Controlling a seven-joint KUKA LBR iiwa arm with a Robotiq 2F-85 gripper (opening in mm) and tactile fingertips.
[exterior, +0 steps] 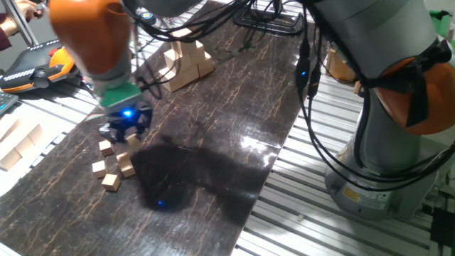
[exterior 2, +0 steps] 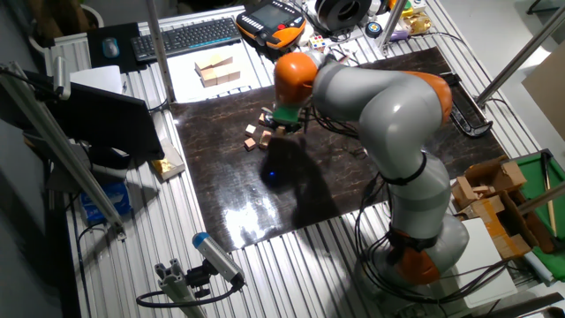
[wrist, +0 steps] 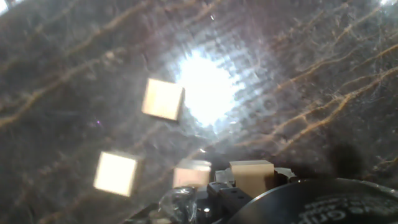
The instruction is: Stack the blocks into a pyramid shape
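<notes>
KUKA arm (exterior 2: pixel 388 115) reaching over the dark marbled mat (exterior: pixel 227 121). Gripper (exterior: pixel 125 132) low above the mat; its jaws are closed on a block. Wooden blocks (exterior: pixel 114 167) lie loosely clustered on the mat just beneath and beside the gripper.

the gripper (exterior: pixel 125 133) hides its own fingertips and part of the blocks (exterior: pixel 112 165) at its 6 o'clock. in the hand view, motion blur softens the blocks (wrist: pixel 163 99), glare washes out the mat (wrist: pixel 298 68) at 12 o'clock, and the bottom edge crops the gripper body.
</notes>
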